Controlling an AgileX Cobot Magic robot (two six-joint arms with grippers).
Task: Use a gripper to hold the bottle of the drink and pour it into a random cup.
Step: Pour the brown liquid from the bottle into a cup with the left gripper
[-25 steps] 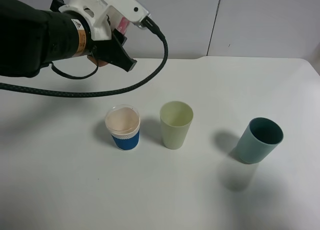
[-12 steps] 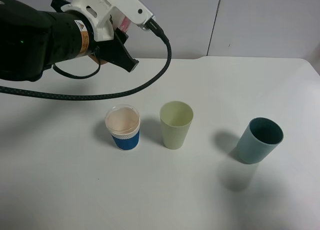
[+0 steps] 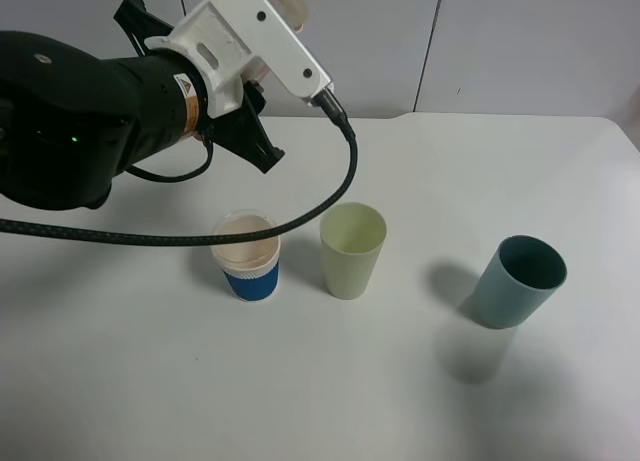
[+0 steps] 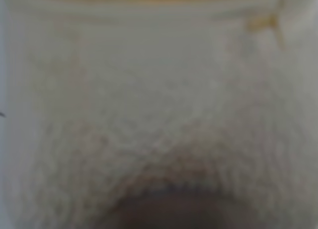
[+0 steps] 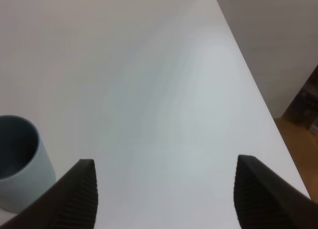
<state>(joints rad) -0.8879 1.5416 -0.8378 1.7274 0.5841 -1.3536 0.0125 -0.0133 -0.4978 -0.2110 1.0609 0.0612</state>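
Bottle (image 3: 284, 1) aloft in left gripper (image 3: 255, 43), cups lined up below

Only a pale, whitish rounded end of the bottle shows above the white gripper, with a hint of pink beside it. The rest is hidden, and so is its liquid. The left gripper is clenched on the bottle, high at 10 o'clock from the cup (image 3: 352, 249), well apart from it. The left wrist view is a whitish blur.

The pale yellow-green cup stands upright mid-table. A white cup with a blue sleeve (image 3: 246, 261) is near it at 9 o'clock and a teal tumbler (image 3: 518, 281) farther off at 3 o'clock. A black cable (image 3: 300, 217) loops across the white cup's rim in this view.

The table (image 3: 400, 401) lies bare at 6 o'clock of the cups; its far edge meets the wall at 12 o'clock. The right gripper (image 5: 164, 160) is spread wide over bare table beside the tumbler.
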